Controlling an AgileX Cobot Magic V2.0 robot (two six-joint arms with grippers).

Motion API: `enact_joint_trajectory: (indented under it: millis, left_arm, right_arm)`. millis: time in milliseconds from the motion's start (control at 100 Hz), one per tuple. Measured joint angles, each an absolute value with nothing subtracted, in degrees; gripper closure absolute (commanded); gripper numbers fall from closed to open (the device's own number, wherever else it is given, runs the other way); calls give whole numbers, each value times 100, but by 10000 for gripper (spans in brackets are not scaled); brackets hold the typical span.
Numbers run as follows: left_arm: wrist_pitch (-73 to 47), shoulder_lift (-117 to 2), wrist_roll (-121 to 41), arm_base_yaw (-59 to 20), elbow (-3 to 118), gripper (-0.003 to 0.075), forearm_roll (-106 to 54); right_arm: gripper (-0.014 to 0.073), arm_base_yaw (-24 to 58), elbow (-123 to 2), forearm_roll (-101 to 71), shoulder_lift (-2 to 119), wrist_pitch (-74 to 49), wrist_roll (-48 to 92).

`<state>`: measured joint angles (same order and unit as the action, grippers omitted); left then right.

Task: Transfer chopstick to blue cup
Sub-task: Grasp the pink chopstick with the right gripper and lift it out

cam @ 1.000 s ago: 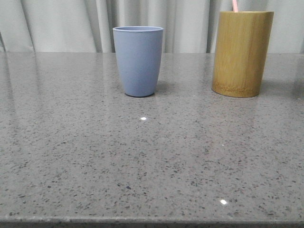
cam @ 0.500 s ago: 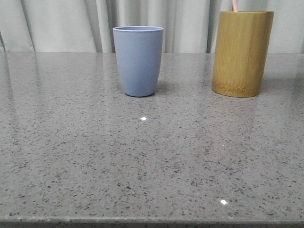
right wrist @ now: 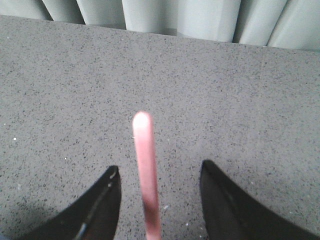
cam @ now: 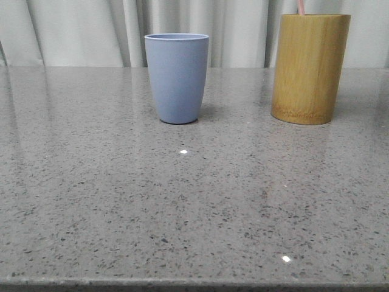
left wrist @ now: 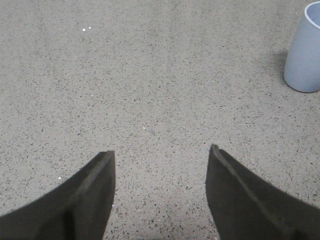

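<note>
The left end effector (left wrist: pixel 160 192) hangs spread and empty over the speckled grey stone desk (cam: pixel 182 207). The right end effector (right wrist: pixel 159 200) gapes around a thin pale pink chopstick (right wrist: pixel 145 170) without touching it. That stick (cam: pixel 300 7) stands in the yellow-brown bamboo cylinder (cam: pixel 310 68), well apart from the matte greyish-blue tumbler (cam: pixel 176 78).
</note>
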<state>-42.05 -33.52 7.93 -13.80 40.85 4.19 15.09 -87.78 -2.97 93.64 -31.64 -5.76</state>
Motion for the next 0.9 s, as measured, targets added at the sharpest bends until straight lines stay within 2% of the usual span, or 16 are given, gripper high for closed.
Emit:
enact_joint_trajectory:
  millis: [80, 260, 580, 660, 900]
  left_arm:
    - [-4205, -3352, 793, -1380, 4085, 319, 432]
    - [-4205, -3352, 793, -1380, 4085, 319, 432]
    - [-4205, -3352, 793, -1380, 4085, 319, 432]
    - [-4205, -3352, 793, -1380, 4085, 319, 432]
    - [-4205, -3352, 793, -1380, 4085, 319, 432]
  right_arm:
    - [239, 1509, -8838, -297, 9442, -3164, -576]
    - [380, 1509, -8852, -297, 9525, -3164, -576]
    - [673, 1509, -8855, -297, 9537, -3117, -576]
    - [698, 1509, -8864, -297, 9537, -3119, -576]
    - [699, 1509, -8864, -297, 9525, -3119, -576]
